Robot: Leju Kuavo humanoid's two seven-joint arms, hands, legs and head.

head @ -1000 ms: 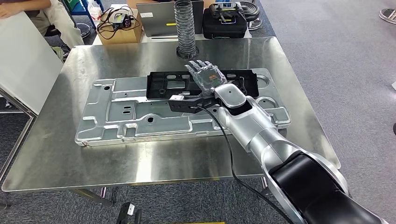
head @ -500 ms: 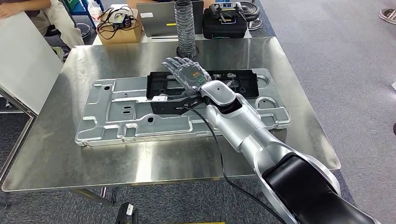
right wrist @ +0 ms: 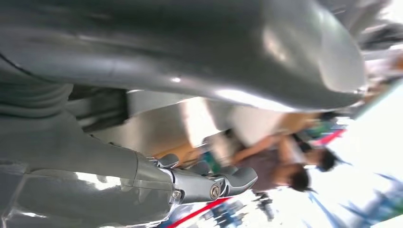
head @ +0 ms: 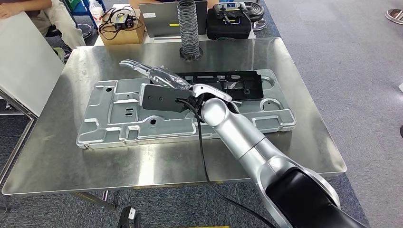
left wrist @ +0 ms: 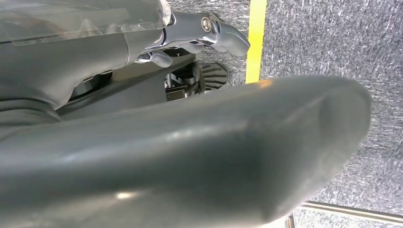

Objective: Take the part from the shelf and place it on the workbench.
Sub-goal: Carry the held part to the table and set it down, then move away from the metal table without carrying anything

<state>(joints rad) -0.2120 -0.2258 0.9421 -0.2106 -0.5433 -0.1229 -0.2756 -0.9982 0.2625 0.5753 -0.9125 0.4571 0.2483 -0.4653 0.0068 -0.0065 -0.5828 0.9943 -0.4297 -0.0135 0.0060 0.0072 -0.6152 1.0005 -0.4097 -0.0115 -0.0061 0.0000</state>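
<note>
One black part (head: 228, 84) lies on the steel desk (head: 57, 156), resting on the far half of one large silver stamped plate (head: 142, 118); the part's long axis runs from 9 o'clock to 3 o'clock in the head view, parallel to the plate's own long axis and to the desk's far edge; its 3 o'clock end stops just short of the plate's rounded corner, and its 9 o'clock end is hidden behind the robot's arm.

One right hand (head: 152, 73) reaches in from 5 o'clock on a silver arm and hangs over the 9 o'clock stretch of the part; the hand is blurred, its fingers stretched out flat and pointing towards 10 o'clock, grasping nothing; whether it touches the part or the plate cannot be told. A black wrist block (head: 161, 99) sits just behind it, with one black cable (head: 202, 147) trailing down the arm.

The left hand (left wrist: 204, 35) shows in the left wrist view over grey floor (left wrist: 323, 38) with one yellow line (left wrist: 255, 40); its fingers are stretched out.

At 12 o'clock, on the desk's far edge, stands one upright grey ribbed hose (head: 188, 28); beyond it are one black case (head: 228, 23) and one cardboard box (head: 121, 28); a seated person (head: 47, 19) is at 10 o'clock.
</note>
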